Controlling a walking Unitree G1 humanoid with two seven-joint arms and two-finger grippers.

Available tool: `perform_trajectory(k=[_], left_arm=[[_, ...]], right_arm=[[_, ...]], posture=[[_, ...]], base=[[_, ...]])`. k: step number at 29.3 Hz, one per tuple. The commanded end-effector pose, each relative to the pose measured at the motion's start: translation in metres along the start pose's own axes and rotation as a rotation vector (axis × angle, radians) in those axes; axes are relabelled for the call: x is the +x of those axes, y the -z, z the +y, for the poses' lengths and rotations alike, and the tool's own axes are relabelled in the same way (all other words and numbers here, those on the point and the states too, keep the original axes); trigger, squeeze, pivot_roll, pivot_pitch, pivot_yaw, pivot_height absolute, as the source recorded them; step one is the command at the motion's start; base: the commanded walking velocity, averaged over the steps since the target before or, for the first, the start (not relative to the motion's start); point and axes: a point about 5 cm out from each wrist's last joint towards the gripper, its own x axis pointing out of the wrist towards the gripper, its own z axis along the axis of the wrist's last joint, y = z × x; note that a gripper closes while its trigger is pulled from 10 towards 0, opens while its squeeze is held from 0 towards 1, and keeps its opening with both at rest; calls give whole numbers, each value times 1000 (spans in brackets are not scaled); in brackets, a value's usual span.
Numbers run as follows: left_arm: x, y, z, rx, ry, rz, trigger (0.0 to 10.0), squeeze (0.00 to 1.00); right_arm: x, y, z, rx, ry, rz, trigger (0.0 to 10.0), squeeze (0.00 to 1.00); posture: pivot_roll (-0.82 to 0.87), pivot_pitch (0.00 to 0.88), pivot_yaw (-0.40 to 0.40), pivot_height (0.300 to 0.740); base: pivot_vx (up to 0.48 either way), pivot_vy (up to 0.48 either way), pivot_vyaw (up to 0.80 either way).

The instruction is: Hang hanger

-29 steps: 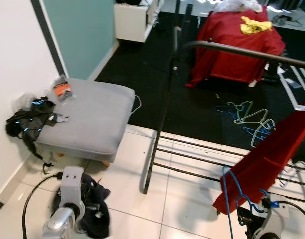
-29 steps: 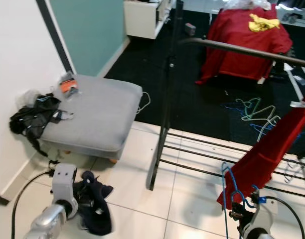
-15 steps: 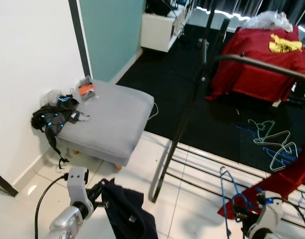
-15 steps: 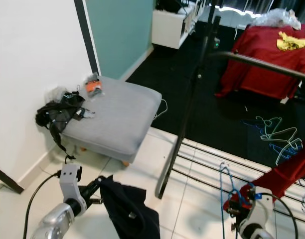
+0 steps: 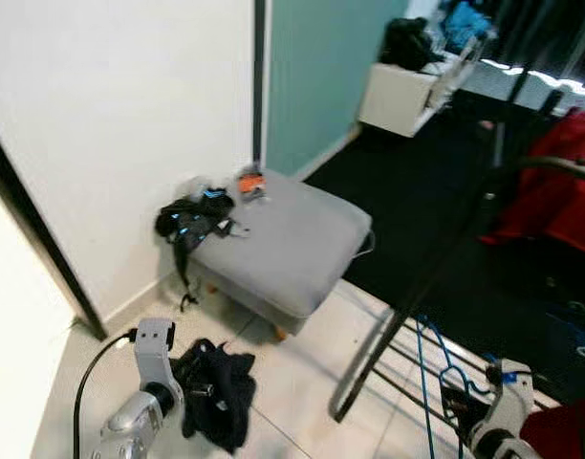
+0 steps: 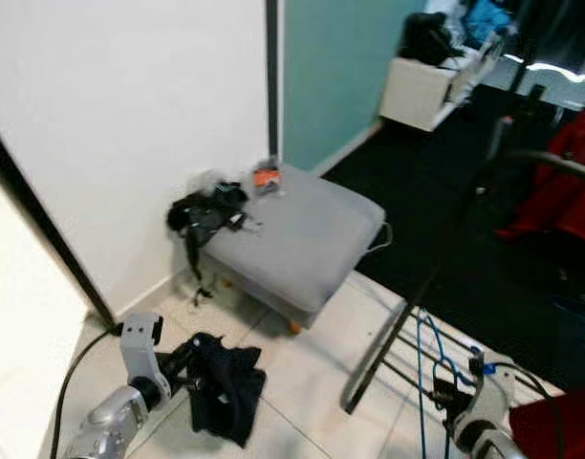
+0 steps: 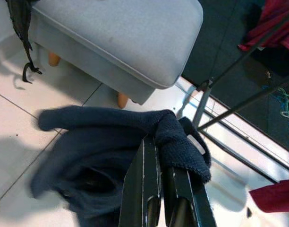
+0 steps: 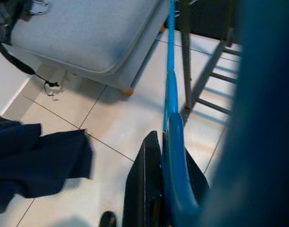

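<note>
Since the earlier frame my head camera has swung left: the white wall now takes much more of the picture, the red clothes have slid to the right edge, and the dark garment hangs more bunched.

Left gripper (image 7: pixel 159 182): jaws closed on a fold of the garment (image 7: pixel 102 156), pinched between the two black fingers. In the eye view the cloth droops from this gripper (image 5: pixel 192 394) toward 5 o'clock, just above the tiles (image 5: pixel 292 382).

Right gripper (image 8: pixel 165 156): jaws closed on the hanger (image 8: pixel 171 94), a blue wire running straight out along the fingers. In the eye view the hanger (image 5: pixel 428 368) stands up from this gripper (image 5: pixel 465 411) toward 11 o'clock, beside the rack (image 5: pixel 417 287) and its lower rungs.

The stool (image 5: pixel 288 234) sits at 12 o'clock from the left gripper, with dark straps (image 5: pixel 192 218) and an orange packet (image 5: pixel 249 182) at its wall-side corner.

Risks, as I judge them:
- The garment is held by one small fold; a fast swing could pull it free.
- The hanger wire is near the rack rungs and could snag on a turn.
- The hanging cloth could drag on the tiles while walking.

Limits of view: the eye views are blurred. A blue out-of-focus shape covers one side of the right wrist view; I cannot tell what it is. The hanger's hook end is not clear, and the rack's top rail is cut off at the right edge.
</note>
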Motion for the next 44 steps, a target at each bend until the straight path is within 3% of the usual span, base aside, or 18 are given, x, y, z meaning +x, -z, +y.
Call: perform_trajectory(k=[1,20,44], left_arm=[[-2,-4,6,7,3,-18,10000,0],[-15,10,14,-15,15,2,10000,0],[-18,9,13,-10,27,-17,10000,0]], right_arm=[[-2,6,0,-2,-6,9,10000,0],[-12,23,0,9,-45,18,10000,0],[-17,23,-2,13,-87,27,10000,0]], posture=[[81,62,-61,740],[83,78,-45,740],[102,113,-60,740]], base=[[0,0,675],[0,0,675],[0,0,676]])
